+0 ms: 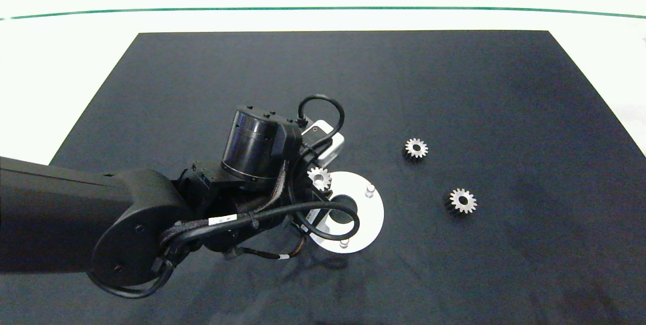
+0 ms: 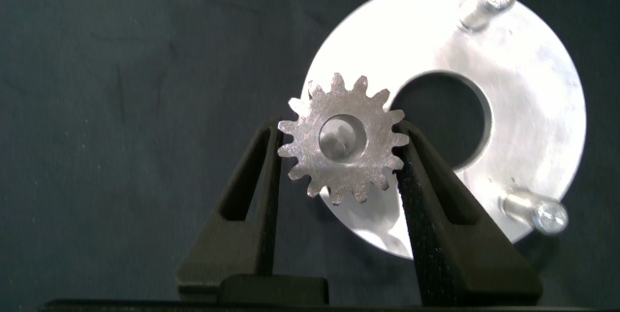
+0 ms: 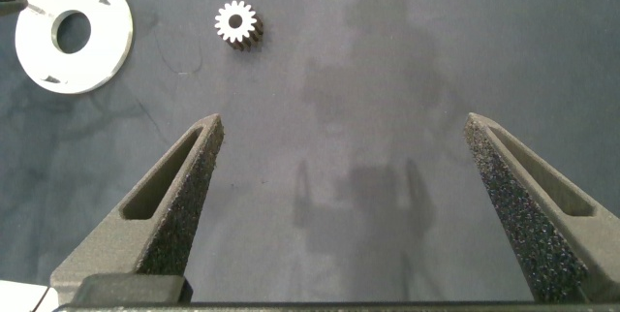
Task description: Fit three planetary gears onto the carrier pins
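One planetary gear [image 2: 342, 138] sits between my left gripper's [image 2: 337, 136] fingers, which are shut on its sides. It hangs over the white disc's [image 1: 371, 216] far-left edge, and one carrier pin shows through its centre hole. The same gear [image 1: 319, 177] lies just beside the left wrist in the head view. Two other pins [image 1: 370, 190] [image 1: 344, 242] stand bare on the disc. Two more gears [image 1: 416, 148] [image 1: 462, 200] lie flat on the mat to the right of the disc. My right gripper [image 3: 344, 133] is open above the mat, with nothing between its fingers; it is out of the head view.
A dark mat [image 1: 454, 88] covers the table, with pale table surface [image 1: 60, 62] around it. My left arm [image 1: 126, 214] reaches in from the left over the mat's near-left part. In the right wrist view the disc [image 3: 107, 31] and one gear [image 3: 237, 24] lie far ahead.
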Tool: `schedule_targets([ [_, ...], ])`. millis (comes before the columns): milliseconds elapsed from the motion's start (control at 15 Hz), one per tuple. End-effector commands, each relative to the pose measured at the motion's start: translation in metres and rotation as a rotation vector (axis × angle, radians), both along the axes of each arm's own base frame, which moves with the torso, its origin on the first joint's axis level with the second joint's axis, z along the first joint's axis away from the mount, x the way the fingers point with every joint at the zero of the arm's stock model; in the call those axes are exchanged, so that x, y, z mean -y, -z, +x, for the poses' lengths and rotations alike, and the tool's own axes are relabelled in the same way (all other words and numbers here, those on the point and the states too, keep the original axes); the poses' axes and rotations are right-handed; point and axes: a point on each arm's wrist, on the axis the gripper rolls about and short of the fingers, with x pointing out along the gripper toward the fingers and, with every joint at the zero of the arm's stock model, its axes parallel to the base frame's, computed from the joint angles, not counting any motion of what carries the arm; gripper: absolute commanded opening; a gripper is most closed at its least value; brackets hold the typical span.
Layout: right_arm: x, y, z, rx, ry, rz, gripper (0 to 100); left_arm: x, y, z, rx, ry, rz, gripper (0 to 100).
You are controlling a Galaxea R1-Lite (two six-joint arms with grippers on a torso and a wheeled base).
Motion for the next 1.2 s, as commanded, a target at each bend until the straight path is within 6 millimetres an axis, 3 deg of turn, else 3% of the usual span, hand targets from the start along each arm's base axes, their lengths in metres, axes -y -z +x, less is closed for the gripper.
schedule_targets([
  [67, 0.000, 0.001, 0.000, -0.002, -0.001, 0.001, 100, 0.000, 0.009, 0.000, -0.019, 0.000, 0.022, 22],
  [1067, 0.000, 0.001, -0.001, -0.002, -0.002, 0.003, 100, -0.009, 0.012, 0.004, -0.027, -0.028, 0.033, 22],
  [1133, 0.000, 0.001, 0.000, -0.003, -0.002, 0.003, 100, -0.009, 0.013, 0.003, -0.030, -0.026, 0.036, 100],
  [1200, 0.000, 0.001, -0.001, -0.002, -0.002, 0.003, 100, -0.010, 0.014, 0.002, -0.034, -0.026, 0.039, 100],
])
